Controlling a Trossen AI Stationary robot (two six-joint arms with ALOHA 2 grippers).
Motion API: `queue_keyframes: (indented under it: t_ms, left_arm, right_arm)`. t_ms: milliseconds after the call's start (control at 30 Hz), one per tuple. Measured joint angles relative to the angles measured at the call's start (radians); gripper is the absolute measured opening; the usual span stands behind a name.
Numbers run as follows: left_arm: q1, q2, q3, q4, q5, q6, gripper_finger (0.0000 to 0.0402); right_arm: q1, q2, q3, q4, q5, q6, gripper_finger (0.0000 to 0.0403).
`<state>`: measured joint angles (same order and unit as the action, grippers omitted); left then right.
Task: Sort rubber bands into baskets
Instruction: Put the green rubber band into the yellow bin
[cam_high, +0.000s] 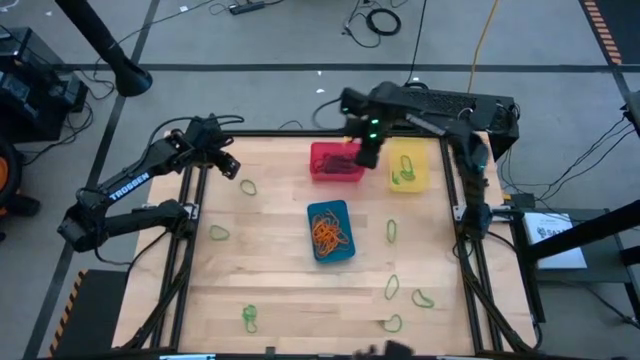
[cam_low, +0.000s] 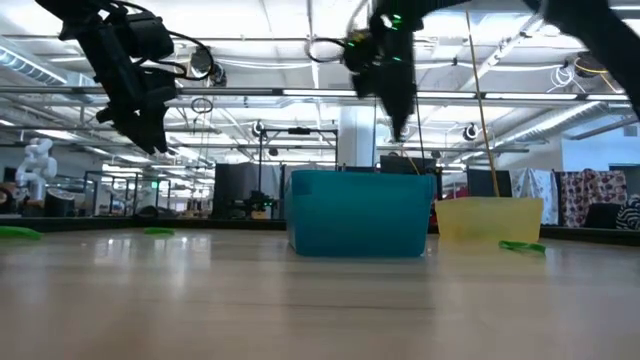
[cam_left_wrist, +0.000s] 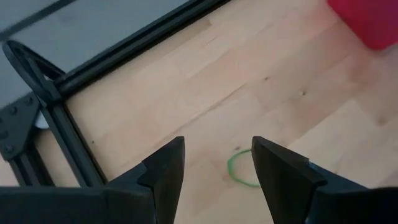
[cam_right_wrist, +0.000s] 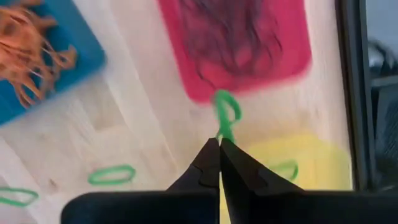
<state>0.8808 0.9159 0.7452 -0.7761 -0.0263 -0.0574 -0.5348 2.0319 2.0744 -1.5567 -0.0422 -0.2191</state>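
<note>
My right gripper (cam_right_wrist: 219, 144) is shut on a green rubber band (cam_right_wrist: 225, 115), high above the table between the red basket (cam_high: 322, 172) and the yellow basket (cam_high: 420, 182). The red basket holds dark bands (cam_right_wrist: 233, 37), the yellow basket holds green bands (cam_high: 403, 175), and the blue basket (cam_high: 312, 212) holds orange bands (cam_high: 330, 233). My left gripper (cam_left_wrist: 217, 165) is open and empty, raised over the table's far left part. A green band (cam_left_wrist: 239, 175) lies flat on the wood below it. It also shows in the high view (cam_high: 247, 187). My right gripper pinches the green band by one end of its loop (cam_right_wrist: 222, 134) between its two fingertips, which point down from above. The rest of the loop hangs slack past the fingertips, lifted clear of the table and the baskets.
Several loose green bands lie flat on the wood: at the left (cam_high: 218, 233), at the near left (cam_high: 249, 318), right of the blue basket (cam_high: 392, 232) and at the near right (cam_high: 423, 298). A black metal frame (cam_high: 190, 215) borders the table's left and right sides.
</note>
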Motion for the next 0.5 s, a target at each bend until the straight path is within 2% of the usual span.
queue_keyframes:
  t_ms: [133,300,400,500]
  left_arm:
    - [-0.007,0.006,0.000,0.009,0.000,-0.047,0.0196]
    - [-0.007,0.019,0.000,0.049,-0.001,-0.141,0.0196]
    - [-0.007,0.032,0.000,0.095,-0.001,-0.191,0.0196]
    - [-0.007,0.045,0.000,0.133,0.003,-0.267,0.0196]
  right_arm:
    - [-0.101,-0.155,-0.263,0.084,0.000,0.015,0.0000]
    - [-0.192,-0.316,-0.624,0.356,0.045,0.081,0.0000]
    - [-0.220,-0.364,-0.767,0.507,0.045,0.128,0.0000]
    - [-0.235,-0.374,-0.858,0.550,0.048,0.148,0.0000]
